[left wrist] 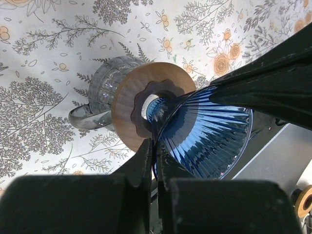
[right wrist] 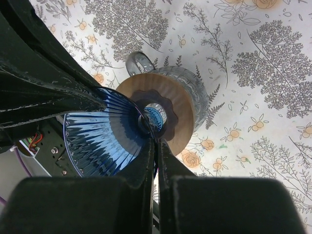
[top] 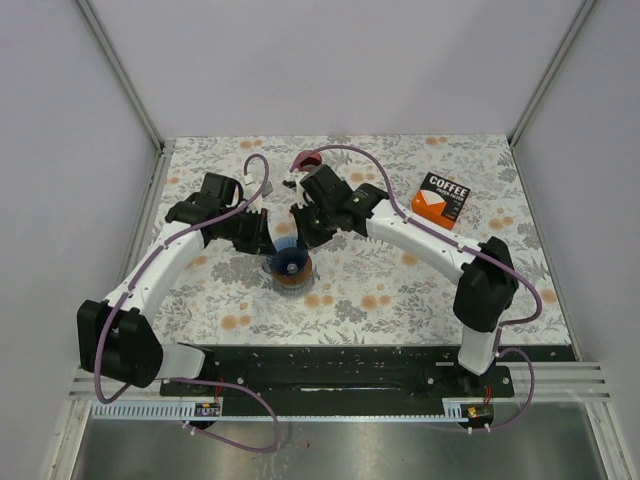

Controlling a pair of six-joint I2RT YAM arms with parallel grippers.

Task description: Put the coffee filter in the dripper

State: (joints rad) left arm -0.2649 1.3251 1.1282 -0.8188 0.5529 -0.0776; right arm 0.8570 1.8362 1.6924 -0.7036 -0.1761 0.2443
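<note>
The dripper (top: 290,262), with a wooden collar (left wrist: 127,97), sits on a clear glass cup (left wrist: 105,80) in the middle of the table. My left gripper (left wrist: 155,146) is shut on the coffee filter's thin wall from the left side. From the right side, my right gripper (right wrist: 156,144) is shut on the opposite wall of the coffee filter. In the top view the left gripper (top: 270,245) and right gripper (top: 305,238) meet over it. The coffee filter shows in every view as a ribbed blue cone.
An orange, black and white box marked COFFEE (top: 441,199) lies at the back right. A dark red object (top: 305,160) and small dark bits (top: 288,184) lie behind the arms. White walls with metal posts close in the flowered table (top: 400,290).
</note>
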